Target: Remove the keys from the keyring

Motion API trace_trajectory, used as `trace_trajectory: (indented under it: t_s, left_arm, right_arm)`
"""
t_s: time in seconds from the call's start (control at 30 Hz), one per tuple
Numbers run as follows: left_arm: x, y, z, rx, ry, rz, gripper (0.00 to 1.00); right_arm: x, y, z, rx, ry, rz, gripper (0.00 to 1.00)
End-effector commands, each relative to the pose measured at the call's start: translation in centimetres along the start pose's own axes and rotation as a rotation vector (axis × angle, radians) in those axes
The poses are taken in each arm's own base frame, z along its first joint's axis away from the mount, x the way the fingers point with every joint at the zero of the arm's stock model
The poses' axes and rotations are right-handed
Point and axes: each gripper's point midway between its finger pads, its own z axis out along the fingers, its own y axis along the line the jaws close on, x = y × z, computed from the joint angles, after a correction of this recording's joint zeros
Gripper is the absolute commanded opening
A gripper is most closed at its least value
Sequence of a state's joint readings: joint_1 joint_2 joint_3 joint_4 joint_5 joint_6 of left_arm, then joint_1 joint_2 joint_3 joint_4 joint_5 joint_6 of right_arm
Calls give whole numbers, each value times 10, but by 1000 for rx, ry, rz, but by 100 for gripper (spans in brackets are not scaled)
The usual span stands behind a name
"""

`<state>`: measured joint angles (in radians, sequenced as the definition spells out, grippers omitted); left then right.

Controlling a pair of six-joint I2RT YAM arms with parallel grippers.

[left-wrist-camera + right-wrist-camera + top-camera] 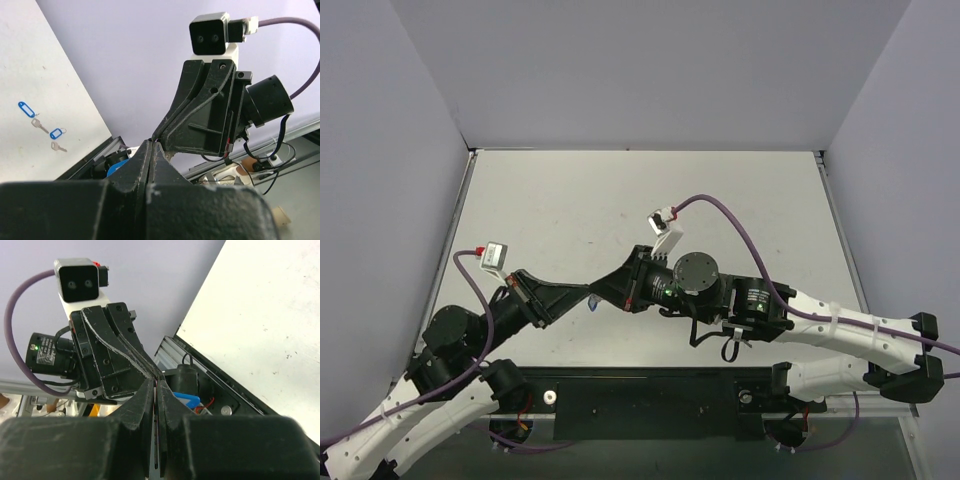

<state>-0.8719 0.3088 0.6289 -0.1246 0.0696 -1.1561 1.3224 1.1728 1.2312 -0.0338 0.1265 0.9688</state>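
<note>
Two silver keys lie loose on the white table in the left wrist view, one (36, 123) by its blue tag (23, 106), the other (58, 146) by its blue tag (56, 133). They do not show in the top view. My left gripper (587, 293) and right gripper (601, 290) meet tip to tip above the table's near middle. Both are shut on the thin keyring wire, seen between the right fingers (156, 390) and at the left tips (152, 141). The keyring's blue tag (592, 302) hangs just below them; it also shows in the right wrist view (184, 401) and the left wrist view (118, 165).
The white table (720, 190) is enclosed by grey walls at the back and sides. A black base rail (650, 400) runs along the near edge under the arms. A purple cable (740, 225) arcs over the right arm.
</note>
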Motion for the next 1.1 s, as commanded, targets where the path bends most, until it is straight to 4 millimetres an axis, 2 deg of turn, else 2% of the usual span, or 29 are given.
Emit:
trace_trajectory:
  t_s: [0.0,0.4,0.6,0.8,1.07]
  left_arm:
    - [-16,3,-1,-20,-91,-18,0]
    - [-23,12,-4,-52,-144,-41,0]
    - [-35,18,-11,-88,-217,-79,0]
    - [-38,27,-13,-114,-248,-115,0]
    - [-43,31,-17,-140,-277,-118,0]
  right_arm:
    - [-8,23,7,-81,-40,60,0]
    - [-2,18,16,-80,-32,93,0]
    - [-8,19,19,-79,-53,100,0]
    - [-7,9,25,-54,-70,116,0]
    - [-8,10,30,-74,-82,135,0]
